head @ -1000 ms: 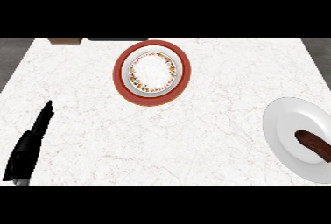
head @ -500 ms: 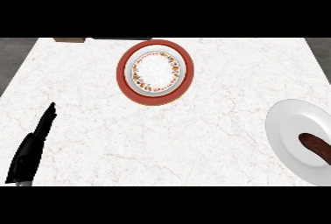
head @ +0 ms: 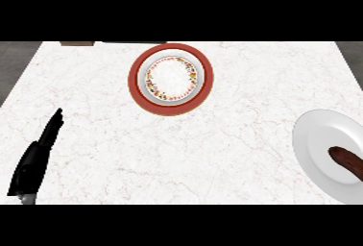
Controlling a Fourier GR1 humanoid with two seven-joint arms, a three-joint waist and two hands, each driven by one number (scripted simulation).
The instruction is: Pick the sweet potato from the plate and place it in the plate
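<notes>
Head view, looking steeply down, gives us a white marbled counter (head: 212,144). At the far left our left hand (head: 37,156) shows edge-on near the counter's left side, a black shape with straight fingers pointing up and away, touching and holding nothing. Toward the middle, near the counter's far edge, stands a plate with a broad red rim (head: 171,79), its white centre ringed by a speckled band, with nothing on it. Well apart from it, at the right edge, a plain white plate (head: 319,144) is partly cut off by the frame; the dark brown sweet potato (head: 346,162) lies on its right part. Our right hand does not show.
</notes>
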